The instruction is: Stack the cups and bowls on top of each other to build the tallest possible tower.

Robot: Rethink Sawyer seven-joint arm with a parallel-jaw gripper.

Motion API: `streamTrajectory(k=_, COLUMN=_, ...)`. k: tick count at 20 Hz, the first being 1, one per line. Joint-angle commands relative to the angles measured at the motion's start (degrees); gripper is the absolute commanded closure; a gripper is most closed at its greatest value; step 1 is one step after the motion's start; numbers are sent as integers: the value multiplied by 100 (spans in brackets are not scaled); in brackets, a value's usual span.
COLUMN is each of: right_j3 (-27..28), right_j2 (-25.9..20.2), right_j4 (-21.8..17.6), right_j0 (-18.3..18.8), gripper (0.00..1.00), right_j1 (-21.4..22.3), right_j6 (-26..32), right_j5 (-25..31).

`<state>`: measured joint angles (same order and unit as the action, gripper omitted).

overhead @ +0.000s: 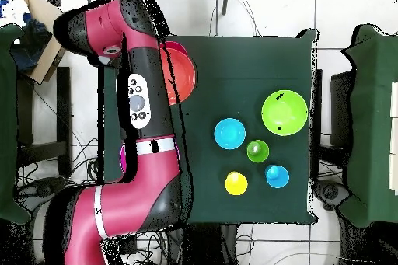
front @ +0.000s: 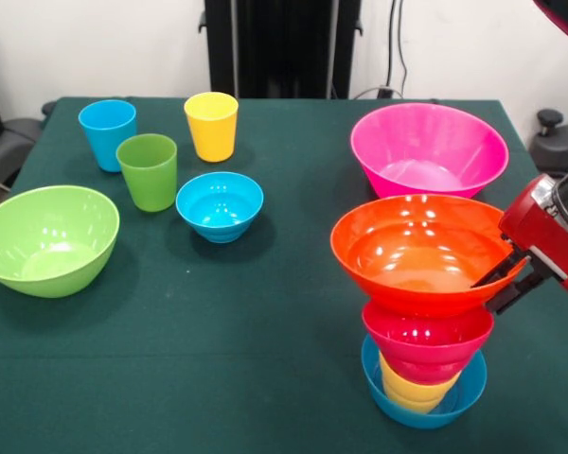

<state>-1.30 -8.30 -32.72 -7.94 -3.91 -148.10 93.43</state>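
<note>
The tower stands at the front right of the front view: a small blue bowl (front: 459, 395) at the bottom, the squat yellow-orange cup (front: 412, 388) in it, the small red bowl (front: 426, 337) above, and the wide orange bowl (front: 407, 251) on top. My gripper (front: 485, 295) comes in from the right and is shut on the orange bowl's right rim, one finger inside and one outside. In the overhead view the arm (overhead: 144, 106) hides the gripper and part of the orange bowl (overhead: 182, 75). The large pink bowl (front: 429, 149) stands behind the tower.
At the left of the front view stand the lime green bowl (front: 47, 236), green cup (front: 148, 170), light blue cup (front: 107, 132), yellow cup (front: 211, 125) and second small blue bowl (front: 220, 204). The green cloth table's edge (front: 265, 445) is close in front of the tower.
</note>
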Motion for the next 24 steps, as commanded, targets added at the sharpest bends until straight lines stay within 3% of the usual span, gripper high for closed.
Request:
streamTrajectory(k=1, right_j3=-194, right_j2=-669, right_j4=-471, right_j0=142, gripper=100, right_j1=-100, right_j6=1490, right_j5=439)
streamTrajectory(k=12, right_j3=-54, right_j2=-1304, right_j4=-990, right_j0=218, gripper=100, right_j1=82, right_j6=1894, right_j5=463)
streamTrajectory(k=16, right_j3=-47, right_j2=-1846, right_j4=-1555, right_j0=277, gripper=100, right_j1=237, right_j6=2048, right_j5=589)
streamTrajectory(k=24, right_j3=-258, right_j2=-3367, right_j4=-3099, right_j0=529, gripper=100, right_j1=604, right_j6=2373, right_j5=834)
